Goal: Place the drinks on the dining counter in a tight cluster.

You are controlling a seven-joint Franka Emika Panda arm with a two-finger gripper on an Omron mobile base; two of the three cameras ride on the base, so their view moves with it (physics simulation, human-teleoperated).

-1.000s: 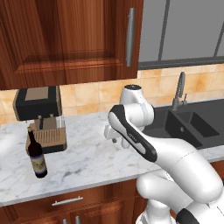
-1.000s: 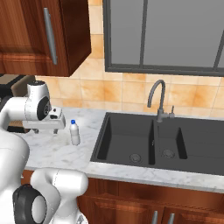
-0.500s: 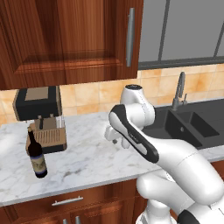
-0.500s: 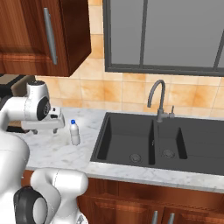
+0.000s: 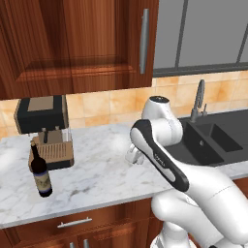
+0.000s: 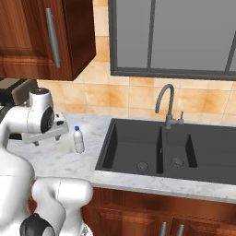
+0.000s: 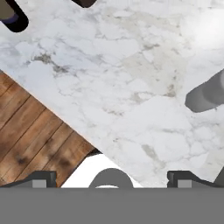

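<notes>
A tall dark wine bottle (image 5: 40, 172) with a label stands on the marble counter (image 5: 97, 179), left of my arm and in front of the coffee machine. Its base shows in the top left corner of the hand view as a dark bottle (image 7: 13, 16). A small white bottle with a blue cap (image 6: 79, 139) stands on the same counter just left of the sink. My gripper (image 6: 45, 136) hangs low over the marble to that bottle's left, open and holding nothing. From the left the gripper (image 5: 135, 155) is half hidden by the forearm. The dining counter is out of view.
A dark coffee machine (image 5: 44, 130) sits at the back left. A black double sink (image 6: 152, 150) with a grey faucet (image 6: 165, 105) lies to the right. Wooden wall cabinets (image 5: 77, 43) hang overhead. A grey rounded shape (image 7: 205, 95) lies at the hand view's right; wood floor (image 7: 30, 140) shows past the counter edge.
The arm has sunk and shifted slightly over the counter. The bottles and the cameras have not moved, and the gripper stays open.
</notes>
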